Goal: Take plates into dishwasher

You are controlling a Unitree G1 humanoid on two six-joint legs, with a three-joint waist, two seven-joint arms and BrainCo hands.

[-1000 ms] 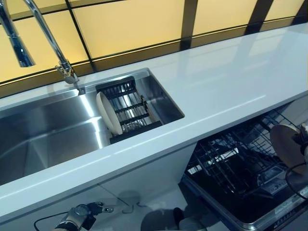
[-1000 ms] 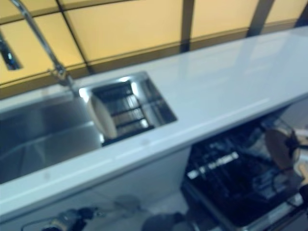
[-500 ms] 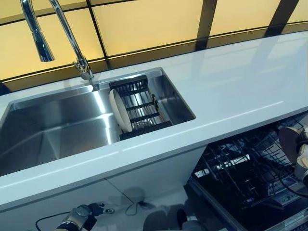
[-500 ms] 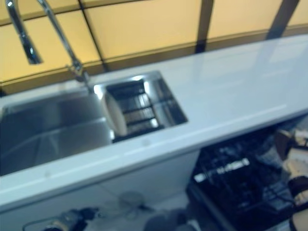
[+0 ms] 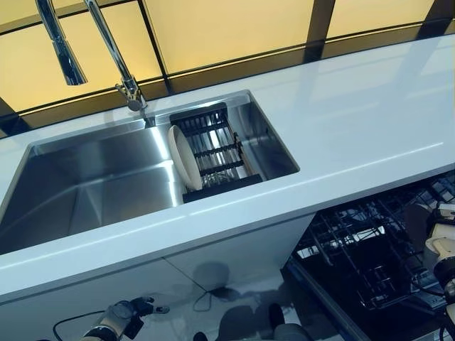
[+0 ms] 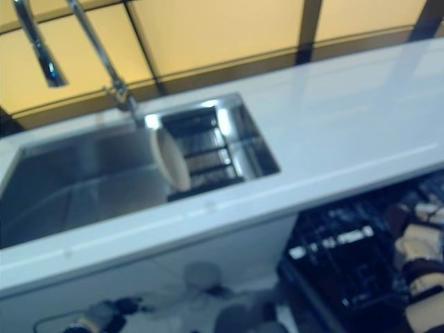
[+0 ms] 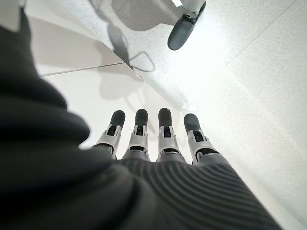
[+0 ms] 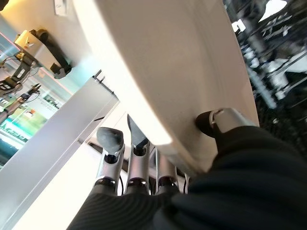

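Right robot hand (image 8: 144,167) pinches a plate (image 8: 177,72), mostly cropped; left robot hand (image 7: 158,139) hangs relaxed

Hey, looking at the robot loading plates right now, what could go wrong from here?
1. The right hand pinches a plate only at its rim, thumb on one face, fingers behind; it might slip while lowered over the dishwasher rack.
2. The rack's wires are dense, so the plate could catch on them instead of seating in a slot.
3. Another plate stands on edge in the sink rack; a careless grab could tip it.

head pair overhead, 2 wrist close-ups
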